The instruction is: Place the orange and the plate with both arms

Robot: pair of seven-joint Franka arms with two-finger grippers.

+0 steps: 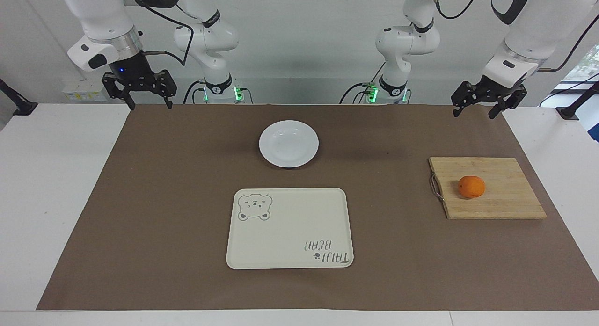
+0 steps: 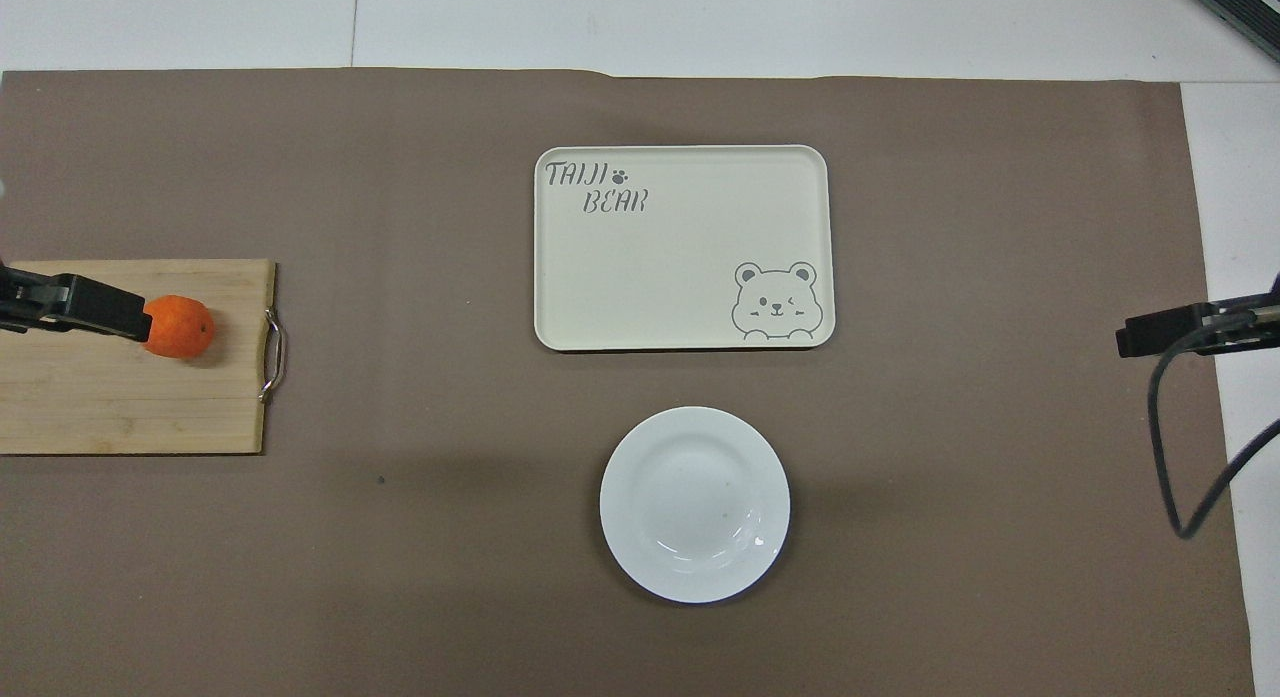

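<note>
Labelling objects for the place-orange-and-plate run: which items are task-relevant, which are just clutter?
Task items:
- orange, on the cutting board
- plate, bare, nearer the robots than the tray
- left end effector, open, raised
- right end effector, open, raised

Just there:
- cutting board
- bear tray
- brown mat

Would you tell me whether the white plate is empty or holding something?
Empty: the plate shows only bare white surface, while the orange sits on the cutting board.
</note>
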